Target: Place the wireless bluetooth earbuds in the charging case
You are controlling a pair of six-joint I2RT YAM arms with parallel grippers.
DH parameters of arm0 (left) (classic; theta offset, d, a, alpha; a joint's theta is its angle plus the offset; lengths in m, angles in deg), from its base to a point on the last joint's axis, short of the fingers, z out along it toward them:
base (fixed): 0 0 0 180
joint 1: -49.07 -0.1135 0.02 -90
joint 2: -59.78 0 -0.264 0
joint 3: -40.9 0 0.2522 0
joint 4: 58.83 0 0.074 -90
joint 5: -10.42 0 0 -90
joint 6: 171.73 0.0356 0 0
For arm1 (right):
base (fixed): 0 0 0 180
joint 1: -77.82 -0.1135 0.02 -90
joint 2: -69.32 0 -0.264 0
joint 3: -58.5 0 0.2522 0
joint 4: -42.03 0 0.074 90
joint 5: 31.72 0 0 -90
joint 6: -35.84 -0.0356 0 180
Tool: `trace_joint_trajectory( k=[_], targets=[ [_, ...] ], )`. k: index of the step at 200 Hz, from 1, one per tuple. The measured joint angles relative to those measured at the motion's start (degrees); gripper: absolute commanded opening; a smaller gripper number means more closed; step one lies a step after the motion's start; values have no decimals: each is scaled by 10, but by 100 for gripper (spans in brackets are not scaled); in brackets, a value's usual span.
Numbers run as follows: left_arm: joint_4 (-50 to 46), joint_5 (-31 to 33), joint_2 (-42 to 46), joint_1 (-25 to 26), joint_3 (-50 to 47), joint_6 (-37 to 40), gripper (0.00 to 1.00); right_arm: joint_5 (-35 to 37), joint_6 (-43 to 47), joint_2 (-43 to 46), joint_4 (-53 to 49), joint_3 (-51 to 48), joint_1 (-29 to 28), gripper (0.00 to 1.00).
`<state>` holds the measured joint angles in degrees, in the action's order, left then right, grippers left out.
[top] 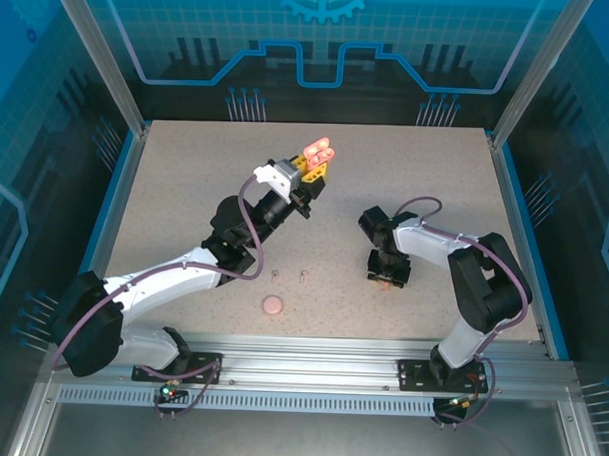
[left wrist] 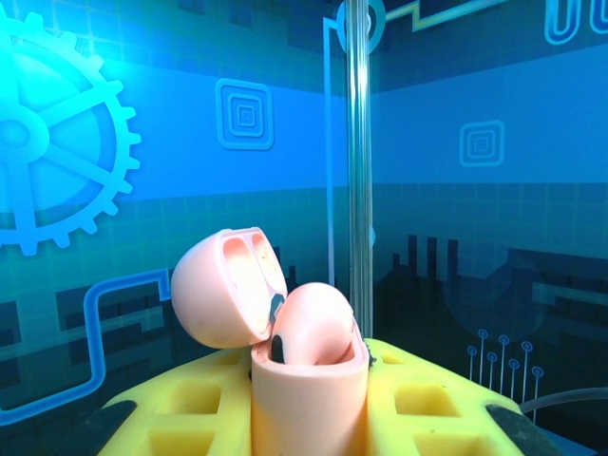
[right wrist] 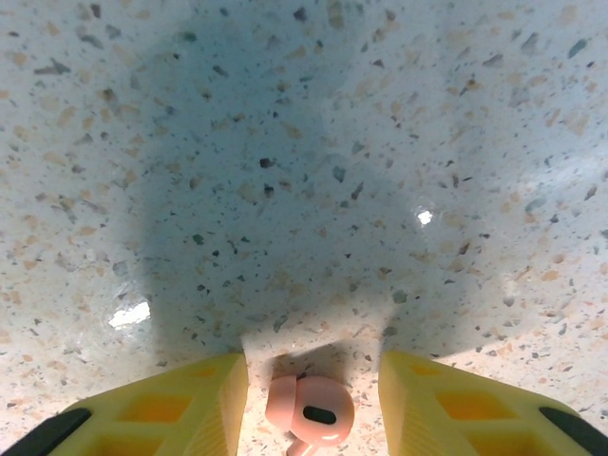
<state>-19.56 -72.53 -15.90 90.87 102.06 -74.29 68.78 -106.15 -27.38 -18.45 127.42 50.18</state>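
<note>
Pink stands out from the top external camera. The charging case (top: 318,151), lid open, is clamped in the left jaws and lifted above the far middle of the speckled bench (top: 166,183), probably so its open mouth is presented for loading. The left arm (top: 183,269) stretches long and diagonal from its base toward the centre, wrist raised. The right arm (top: 463,269) is folded back on itself, wrist pointing straight down at a salmon-pink earbud (top: 385,283) lying on the bench. A tiny bud (top: 274,275) and a second tiny bud (top: 302,277) lie near the middle, apart from each other. A closed pink case (top: 273,306) sits just nearer the bases.

From the left wrist, the charging case (left wrist: 309,394) stands upright, pinched between yellow fingers (left wrist: 171,413). Its lid (left wrist: 226,285) is hinged back to the left. A rounded pink form rises from the mouth, and whether that is a seated bud cannot be told.

From the right wrist, the right jaws are apart. Their yellow fingers (right wrist: 161,410) straddle the salmon-pink earbud (right wrist: 309,410) with bare bench on both sides, placed for a pinch not yet made.
</note>
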Motion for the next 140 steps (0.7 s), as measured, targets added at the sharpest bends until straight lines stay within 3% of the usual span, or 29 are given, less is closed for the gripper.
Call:
trace_joint_trajectory(
  k=[140],
  targets=[
    [0, 0, 0, 0, 0, 0, 0, -13, -21, 39, 49, -44, 3, 32]
  ],
)
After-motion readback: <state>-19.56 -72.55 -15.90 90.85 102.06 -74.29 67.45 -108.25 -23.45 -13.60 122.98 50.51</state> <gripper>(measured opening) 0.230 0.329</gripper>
